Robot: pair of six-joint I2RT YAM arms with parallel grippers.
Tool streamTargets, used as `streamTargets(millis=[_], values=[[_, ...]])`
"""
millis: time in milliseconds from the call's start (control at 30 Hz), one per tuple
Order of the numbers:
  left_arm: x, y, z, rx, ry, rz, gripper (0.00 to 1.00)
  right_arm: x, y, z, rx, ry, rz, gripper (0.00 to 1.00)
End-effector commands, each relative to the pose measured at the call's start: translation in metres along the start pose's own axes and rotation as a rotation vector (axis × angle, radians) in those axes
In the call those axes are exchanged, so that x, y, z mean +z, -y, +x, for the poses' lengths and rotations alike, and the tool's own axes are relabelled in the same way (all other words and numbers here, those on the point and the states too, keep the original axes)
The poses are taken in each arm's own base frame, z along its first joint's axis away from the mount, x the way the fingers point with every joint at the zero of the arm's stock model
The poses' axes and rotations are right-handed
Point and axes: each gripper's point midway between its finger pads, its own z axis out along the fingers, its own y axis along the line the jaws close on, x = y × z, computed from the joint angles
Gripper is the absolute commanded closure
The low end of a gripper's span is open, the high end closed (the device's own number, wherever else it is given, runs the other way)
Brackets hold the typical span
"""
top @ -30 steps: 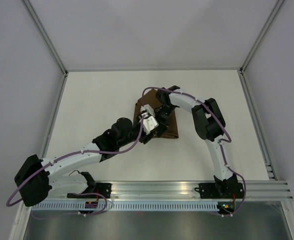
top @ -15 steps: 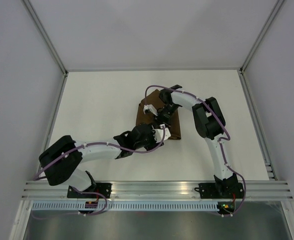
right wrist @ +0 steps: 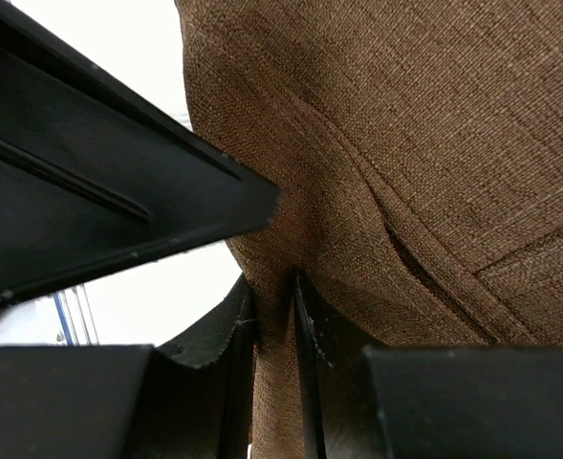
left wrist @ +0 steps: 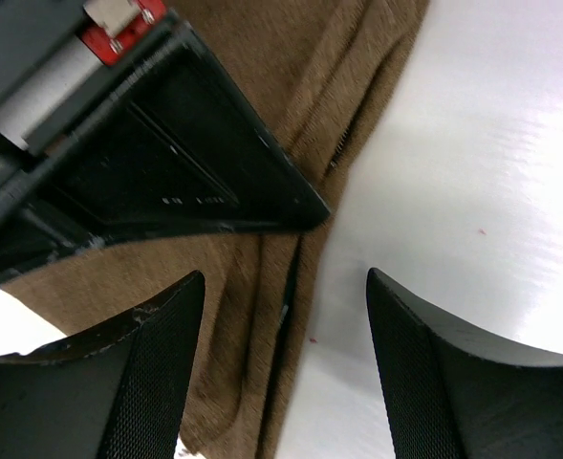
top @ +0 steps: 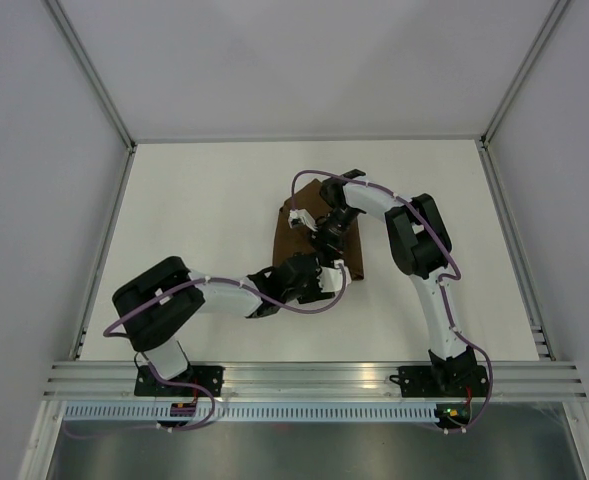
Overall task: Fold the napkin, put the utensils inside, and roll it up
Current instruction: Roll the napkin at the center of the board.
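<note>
Top external view: we see the napkin [top: 289, 245] lying folded on the white table [top: 194, 200], slightly right of centre. Right wrist view: we find the right gripper [right wrist: 273, 330] pinched tight on a raised fold of the brown cloth, which spreads upward and to the right of the jaws. Left wrist view: we see the left gripper [left wrist: 286, 368] with its fingers [left wrist: 157, 373] spread apart; the napkin's layered edge runs between them, cloth on one side and bare table on the other.
</note>
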Motion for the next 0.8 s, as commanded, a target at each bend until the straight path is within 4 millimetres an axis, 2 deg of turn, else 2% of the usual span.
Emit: streamTargets(millis=[0,67,200,400,533,567,667,700,767], values=[[0.007,-0.022,-0.023,0.079,0.067,-0.108,0.26,0.015,0.039,0.038,-0.023,-0.137,0.070,0.96],[0.010,-0.025,-0.021,0.102,0.059,-0.137,0.27,0.016,0.039,0.040,-0.020,-0.141,0.068,0.96],[0.016,-0.015,-0.013,0.114,0.030,-0.097,0.27,0.015,0.039,0.040,-0.018,-0.142,0.068,0.96],[0.023,0.002,0.002,0.112,-0.038,-0.015,0.34,0.016,0.040,0.041,-0.018,-0.142,0.068,0.96],[0.027,0.015,0.010,0.096,-0.073,0.048,0.45,0.015,0.040,0.039,-0.019,-0.138,0.068,0.96],[0.028,0.020,0.012,0.084,-0.085,0.073,0.53,0.015,0.039,0.039,-0.020,-0.136,0.068,0.96],[0.034,0.028,0.015,0.071,-0.122,0.118,0.67,0.014,0.039,0.038,-0.021,-0.134,0.068,0.96],[0.034,0.033,0.020,0.067,-0.145,0.139,0.69,0.014,0.038,0.038,-0.019,-0.131,0.069,0.96],[0.036,0.035,0.019,0.055,-0.151,0.155,0.76,0.013,0.037,0.038,-0.021,-0.129,0.070,0.96]])
